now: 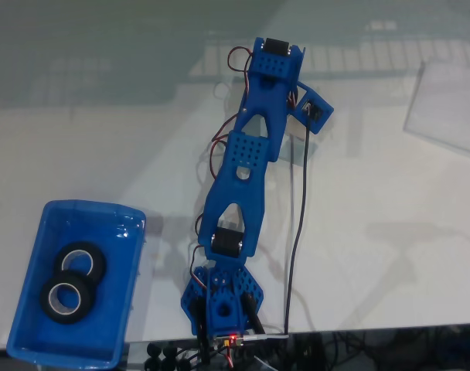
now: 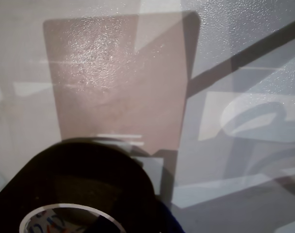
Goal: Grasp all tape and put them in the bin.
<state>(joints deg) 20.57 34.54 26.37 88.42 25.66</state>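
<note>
Two tape rolls (image 1: 73, 280) lie in the bin (image 1: 34, 340), near left. A third fills the wrist view's bottom left corner, pincer grip can't tell. Risk: roll slips, drops onto table (image 1: 374, 255).

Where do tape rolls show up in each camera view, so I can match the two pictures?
Fixed view: lower left, the upper tape roll and the lower tape roll lie overlapping inside the bin.
Wrist view: the close tape roll fills the bottom left corner, cut by the frame, with no bin around it.
Shared landmark: the glossy white table.
</note>
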